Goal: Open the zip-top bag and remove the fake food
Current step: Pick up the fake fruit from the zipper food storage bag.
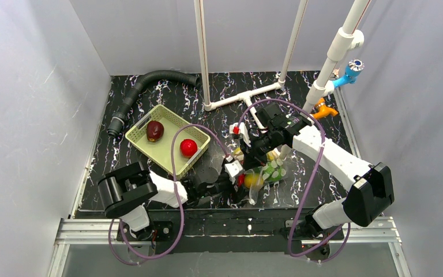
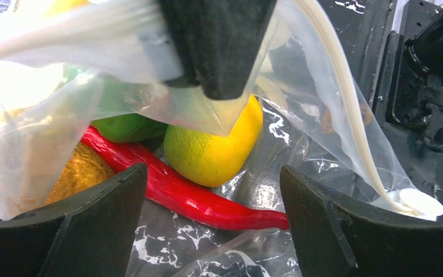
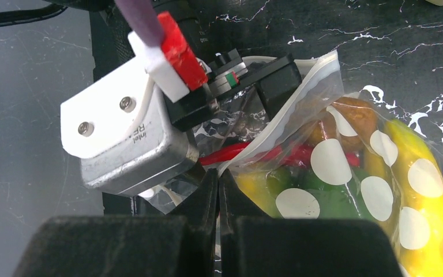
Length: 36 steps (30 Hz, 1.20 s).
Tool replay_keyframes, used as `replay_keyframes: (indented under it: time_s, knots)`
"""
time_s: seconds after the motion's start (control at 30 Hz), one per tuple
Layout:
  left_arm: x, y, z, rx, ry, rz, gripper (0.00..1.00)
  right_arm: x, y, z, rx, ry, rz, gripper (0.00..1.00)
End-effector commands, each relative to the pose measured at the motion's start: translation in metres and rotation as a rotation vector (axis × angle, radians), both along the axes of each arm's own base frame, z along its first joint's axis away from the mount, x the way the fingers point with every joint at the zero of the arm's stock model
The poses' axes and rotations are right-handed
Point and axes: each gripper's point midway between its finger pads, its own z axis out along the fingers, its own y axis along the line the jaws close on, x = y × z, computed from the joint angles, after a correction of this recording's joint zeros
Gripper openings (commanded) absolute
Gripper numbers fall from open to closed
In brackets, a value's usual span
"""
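On the dark marbled worktop (image 1: 109, 163), well off to one side of the left hand (image 2: 212, 173), a pale green basket (image 1: 142, 122) is seen holding a dark red fruit (image 1: 154, 131) and a bright red fruit (image 1: 188, 148). These two are judged to be out of the bag already. The zip-top bag (image 3: 330, 161) is laid between the two hands, its mouth pulled open. One lip of it is pinched by the right hand (image 3: 219, 179), whose fingers are closed tight on the plastic just above and ahead of the left hand. The left hand is spread wide and empty, and is pointed into the bag's mouth.

Directly ahead of it, between its fingers, a red chilli (image 2: 179, 193) is seen on the lower sheet. Just beyond are a yellow-green citrus (image 2: 213, 153), a green piece (image 2: 124, 126) and an orange-brown piece (image 2: 78, 173). A yellow banana (image 3: 408, 144) is shown deeper in the bag, beyond the right hand's fingers. The opening is thus taken as done, and at least five pieces are left to be drawn out.
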Motion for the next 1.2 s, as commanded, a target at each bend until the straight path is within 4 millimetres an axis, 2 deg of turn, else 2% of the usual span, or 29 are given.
replay_keyframes:
  time_s: [0.0,0.17,0.33,0.4,0.47,0.77,0.87,0.97,1.03,1.07,1.17]
  knots:
    - [0.005,-0.011,0.016,-0.035,-0.136,-0.05,0.83,-0.003,0.004,0.008,0.041,0.004,0.015,0.01]
    - [0.013,-0.019,0.012,-0.009,-0.173,-0.047,0.83,-0.005,0.005,0.007,0.044,0.012,0.019,0.01]
    - [0.026,-0.02,0.007,0.001,-0.195,0.029,0.86,-0.006,0.006,0.006,0.042,0.014,0.024,0.01]
    - [0.032,-0.02,0.004,0.011,-0.196,0.069,0.92,-0.006,0.007,0.005,0.041,0.017,0.028,0.01]
    - [0.038,-0.02,0.002,0.01,-0.2,0.104,0.94,-0.007,0.008,0.005,0.039,0.022,0.034,0.01]
    - [0.053,-0.027,-0.002,-0.028,-0.233,0.185,0.92,-0.009,0.01,0.002,0.029,0.024,0.046,0.01]
    - [0.055,-0.028,-0.005,-0.023,-0.229,0.199,0.8,-0.009,0.009,0.002,0.028,0.02,0.046,0.01]
    - [0.054,-0.025,-0.005,-0.016,-0.227,0.2,0.61,-0.009,0.008,0.002,0.025,0.012,0.044,0.01]
    - [0.053,-0.021,-0.004,-0.015,-0.227,0.201,0.42,-0.009,0.008,0.002,0.024,0.006,0.044,0.01]
    - [0.052,-0.02,-0.003,-0.015,-0.227,0.199,0.37,-0.009,0.007,0.002,0.023,0.005,0.042,0.01]
    - [0.048,-0.016,0.003,-0.021,-0.231,0.187,0.29,-0.008,0.006,0.003,0.022,-0.004,0.039,0.01]
